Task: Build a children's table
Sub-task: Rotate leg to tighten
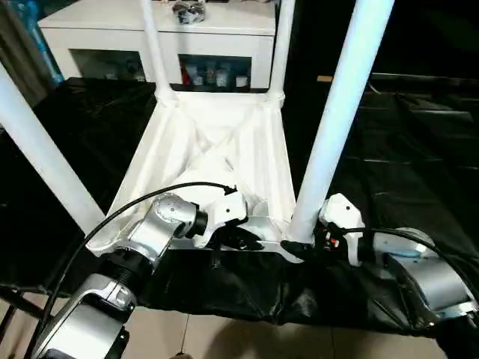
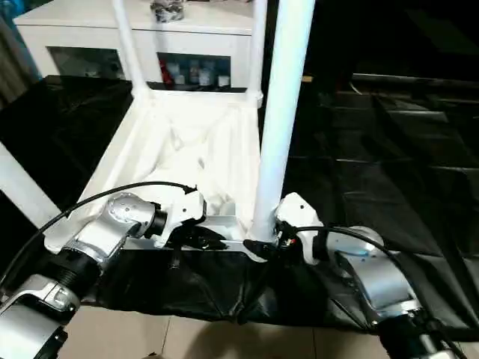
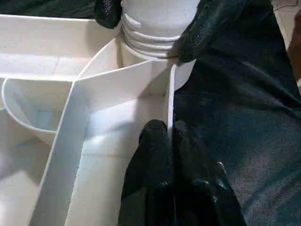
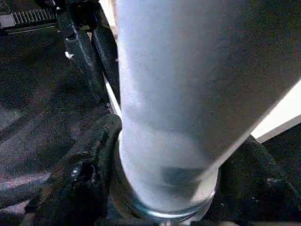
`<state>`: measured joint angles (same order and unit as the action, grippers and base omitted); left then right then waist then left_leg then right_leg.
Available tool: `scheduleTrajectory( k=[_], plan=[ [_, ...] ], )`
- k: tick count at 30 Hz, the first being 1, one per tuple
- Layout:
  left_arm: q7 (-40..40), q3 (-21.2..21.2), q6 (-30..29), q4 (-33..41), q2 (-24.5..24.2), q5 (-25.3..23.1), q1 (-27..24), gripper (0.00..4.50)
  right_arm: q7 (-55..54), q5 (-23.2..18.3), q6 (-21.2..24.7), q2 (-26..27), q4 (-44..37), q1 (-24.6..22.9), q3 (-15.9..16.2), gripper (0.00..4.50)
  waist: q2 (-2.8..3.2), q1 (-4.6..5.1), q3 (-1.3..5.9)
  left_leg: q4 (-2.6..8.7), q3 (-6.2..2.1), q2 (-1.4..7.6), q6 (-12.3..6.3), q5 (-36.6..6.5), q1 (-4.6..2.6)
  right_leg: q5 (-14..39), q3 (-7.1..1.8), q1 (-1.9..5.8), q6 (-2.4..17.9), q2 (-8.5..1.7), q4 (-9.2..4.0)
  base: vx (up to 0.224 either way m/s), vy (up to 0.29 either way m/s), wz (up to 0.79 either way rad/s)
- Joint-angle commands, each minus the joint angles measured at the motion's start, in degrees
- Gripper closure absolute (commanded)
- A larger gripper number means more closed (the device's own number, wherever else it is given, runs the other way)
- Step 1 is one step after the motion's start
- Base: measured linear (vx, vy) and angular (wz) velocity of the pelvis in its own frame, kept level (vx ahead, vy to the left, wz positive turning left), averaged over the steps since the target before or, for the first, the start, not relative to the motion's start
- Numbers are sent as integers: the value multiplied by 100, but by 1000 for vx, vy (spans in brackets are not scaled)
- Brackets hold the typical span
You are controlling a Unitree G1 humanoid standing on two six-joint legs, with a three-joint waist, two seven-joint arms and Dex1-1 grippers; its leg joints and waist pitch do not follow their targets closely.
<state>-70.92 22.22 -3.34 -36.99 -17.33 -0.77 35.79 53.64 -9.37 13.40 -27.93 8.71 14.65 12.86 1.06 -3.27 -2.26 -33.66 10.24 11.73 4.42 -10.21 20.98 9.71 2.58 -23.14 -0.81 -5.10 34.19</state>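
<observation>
Black-draped table (image 1: pixel 419 149) carries upturned children's table (image 1: pixel 217 149), frame centre; right gripper (image 4: pixel 164 188) jaws clamped round near-right leg (image 1: pixel 337 112) base, left gripper (image 3: pixel 170 155) jaws pinching rim; advisable: twist leg square while bracing

an indoor room set up as a robot test space, with a home-like touch. a black plastic sheet (image 1: pixel 419 149) covers the work surface, creased and shiny, and pale floor tiles (image 1: pixel 247 340) show below its near edge. behind it stands a low white cabinet (image 1: pixel 165 34) with glass doors, small bottles and jars (image 1: pixel 213 75) visible inside.
</observation>
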Motion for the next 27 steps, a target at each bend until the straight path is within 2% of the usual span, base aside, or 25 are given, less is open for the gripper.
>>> scheduleTrajectory(
  k=[1, 5, 9, 12, 13, 14, 15, 17, 18, 19, 20, 21, 23, 25, 27],
  plan=[
    [126, -43, -150, -195, 13, -36, -55, 450, -65, 65, -87, 65, 133, 100, 39, 159, -125, -5, 260, 438, -17, 82, -218, -1716, -12, 2241, -149, 226, 975, -233, -487, 0, 0, 0],
    [561, -124, -363, -100, 187, -79, -54, 450, -452, 231, -262, 302, 434, 92, 33, 176, -115, 43, 235, 451, -29, 75, -148, -1868, -14, 2540, -140, 204, 909, -237, -530, 0, 0, 0],
    [1297, -172, -614, -21, 667, -153, -10, 450, -1597, 289, -109, 1048, 900, 160, -213, 180, -131, 131, 222, 461, -46, 59, -88, -2008, -11, 2856, -121, 172, 813, -232, -563, 0, 0, 0],
    [1683, -180, -780, -37, 1024, -167, 18, 450, -2219, 290, -96, 1559, 1244, 280, -329, 180, -136, 176, 221, 468, -59, 45, -76, -2076, -1, 3030, -107, 179, 702, -226, -589, 0, 0, 0],
    [1889, -174, -815, -94, 1201, -193, 33, 450, -2568, 365, -142, 1795, 1448, 386, -338, 181, -137, 181, 214, 463, -63, 36, -77, -2119, -18, 3124, -104, 156, 675, -230, -611, 0, 0, 0],
    [1889, -174, -815, -94, 1201, -193, 33, 450, -2568, 365, -142, 1795, 1448, 386, -338, 181, -118, 204, 213, 464, -59, 27, -70, -2131, -13, 3139, -107, 150, 667, -225, -623, 0, 0, 0],
    [2102, -150, -878, -162, 1431, -230, 37, 450, -3070, 512, -235, 2134, 1754, 569, -312, 181, -101, 211, 212, 469, -62, 27, -68, -2164, -22, 3154, -107, 139, 646, -220, -638, 0, 0, 0],
    [2216, -86, -801, -240, 1551, -308, 30, 450, -3291, 643, -378, 2366, 1925, 707, -204, 181, -103, 259, 208, 481, -83, 9, -34, -2250, -5, 3267, -85, 150, 602, -219, -641, 0, 0, 0],
    [2197, -31, -772, -260, 1561, -350, 24, 450, -3245, 641, -499, 2460, 1927, 735, -150, 181, -103, 269, 210, 477, -84, 11, -64, -2322, -24, 3313, -91, 129, 570, -218, -657, 0, 0, 0],
    [2189, -1, -767, -255, 1563, -385, 11, 450, -3208, 643, -586, 2528, 1924, 744, -129, 181, -102, 273, 206, 476, -83, 7, -84, -2364, -36, 3348, -90, 120, 557, -214, -668, 0, 0, 0],
    [2199, -7, -765, -239, 1552, -396, -2, 450, -3145, 592, -637, 2572, 1886, 730, -160, 125, -102, 276, 204, 482, -87, 10, -117, -2415, -34, 3392, -93, 122, 533, -217, -679, 0, 0, 0],
    [2151, -10, -744, -212, 1515, -392, -15, 450, -3039, 543, -701, 2569, 1818, 708, -182, 111, -94, 279, 203, 492, -92, 15, -136, -2446, -34, 3393, -92, 123, 528, -218, -684, 0, 0, 0],
    [2098, -37, -729, -147, 1440, -386, -46, 450, -2882, 459, -748, 2531, 1701, 658, -285, 111, -117, 275, 210, 506, -93, 17, -170, -2427, -26, 3359, -95, 136, 518, -221, -683, 0, 0, 0],
    [1879, -53, -583, -69, 1284, -362, -104, 450, -2524, 363, -843, 2283, 1518, 577, -349, 84, -115, 260, 229, 523, -95, 23, -236, -2289, -14, 3178, -105, 167, 550, -228, -679, 0, 0, 0],
    [1720, -63, -472, -18, 1180, -340, -148, 450, -2313, 315, -880, 2094, 1420, 534, -386, 62, -112, 232, 248, 532, -76, 51, -351, -2020, 3, 2597, -133, 190, 734, -221, -637, 0, 0, 0]
  ],
)
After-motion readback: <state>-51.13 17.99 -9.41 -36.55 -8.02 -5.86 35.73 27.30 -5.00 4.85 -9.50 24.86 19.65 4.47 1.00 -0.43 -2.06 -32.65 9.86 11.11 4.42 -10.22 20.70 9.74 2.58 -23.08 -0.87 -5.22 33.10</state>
